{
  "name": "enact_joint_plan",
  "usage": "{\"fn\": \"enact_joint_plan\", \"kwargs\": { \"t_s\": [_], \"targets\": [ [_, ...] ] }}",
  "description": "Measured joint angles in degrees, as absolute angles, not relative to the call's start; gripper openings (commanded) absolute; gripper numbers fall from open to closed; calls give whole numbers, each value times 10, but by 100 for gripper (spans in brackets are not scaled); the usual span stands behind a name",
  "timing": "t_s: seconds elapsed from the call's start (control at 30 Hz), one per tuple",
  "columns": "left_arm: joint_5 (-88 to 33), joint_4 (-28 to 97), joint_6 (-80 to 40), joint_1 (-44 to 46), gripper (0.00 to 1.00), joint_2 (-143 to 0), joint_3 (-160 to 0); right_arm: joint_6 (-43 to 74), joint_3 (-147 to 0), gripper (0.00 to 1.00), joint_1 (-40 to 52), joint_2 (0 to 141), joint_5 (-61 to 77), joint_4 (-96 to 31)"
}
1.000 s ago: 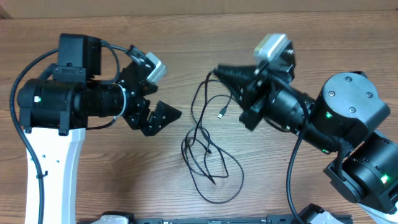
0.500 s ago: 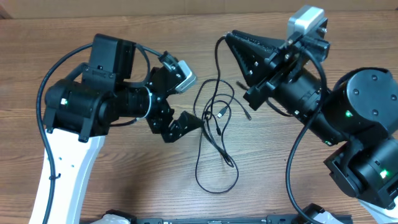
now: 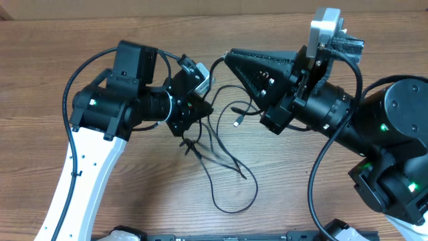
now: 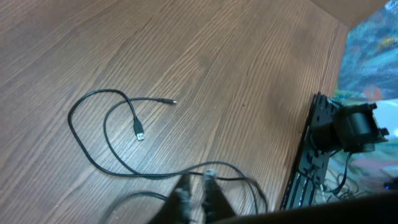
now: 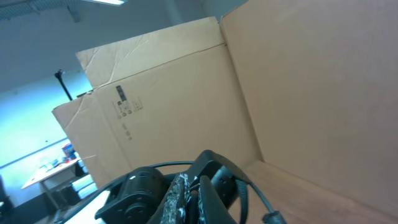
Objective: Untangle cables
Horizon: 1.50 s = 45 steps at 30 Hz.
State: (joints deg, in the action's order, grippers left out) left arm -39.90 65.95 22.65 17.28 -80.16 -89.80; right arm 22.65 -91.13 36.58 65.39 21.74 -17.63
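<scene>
Left gripper (image 3: pixel 194 115): closed, its tips at the left edge of the cables (image 3: pixel 221 164). The left wrist view is too blurred there to tell whether a strand is pinched.
Cables: on the wooden table (image 3: pixel 40 73), touching the left gripper and spreading from it to the right and toward the near edge. One silver-tipped plug (image 3: pixel 237 123) lies free just to the right of the left gripper.
Right gripper (image 3: pixel 229 57): closed on one cable end, raised, to the right of the left gripper and on its far side. The strand drops from its tip toward the left gripper.
In the way: crossing strands lie bunched just on the near side of the left gripper, and the right arm's body covers the table to its right.
Around: a cardboard box (image 5: pixel 174 93) fills the right wrist view. A black frame (image 4: pixel 311 158) runs along the table edge, well apart from the left gripper.
Change: a second ago the left gripper stood spread and clear of the cables on their left. It has since come in and shut. The right gripper's tip has swung nearer the left gripper.
</scene>
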Motion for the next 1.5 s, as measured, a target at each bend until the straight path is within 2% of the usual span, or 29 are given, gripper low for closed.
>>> {"fn": "enact_joint_plan", "kwargs": {
  "t_s": [0.27, 0.43, 0.47, 0.5, 0.53, 0.7, 1.17, 1.5],
  "targets": [
    [-371, 660, 202, 173, 4, -802, -895, 234, -912, 4, 300, 655, 226, -211],
    [-338, 654, 179, 173, 4, -802, -894, 210, -915, 5, 220, 655, 220, -303],
    [-335, 649, 173, 172, 4, -802, -894, 204, -915, 33, 202, 655, 218, -320],
    [-332, 645, 164, 172, 4, -802, -894, 198, -915, 75, 183, 657, 216, -337],
    [-330, 642, 159, 172, 4, -802, -896, 191, -915, 100, 168, 659, 213, -351],
    [-320, 625, 110, 172, 4, -802, -938, 151, -915, 100, 125, 678, 215, -430],
    [-181, 562, -131, 171, 4, -802, -1087, -18, -916, 100, 124, 756, 300, -600],
    [-101, 510, -391, 165, 4, -802, -1092, -123, -916, 100, 134, 797, 428, -667]
  ]
}}
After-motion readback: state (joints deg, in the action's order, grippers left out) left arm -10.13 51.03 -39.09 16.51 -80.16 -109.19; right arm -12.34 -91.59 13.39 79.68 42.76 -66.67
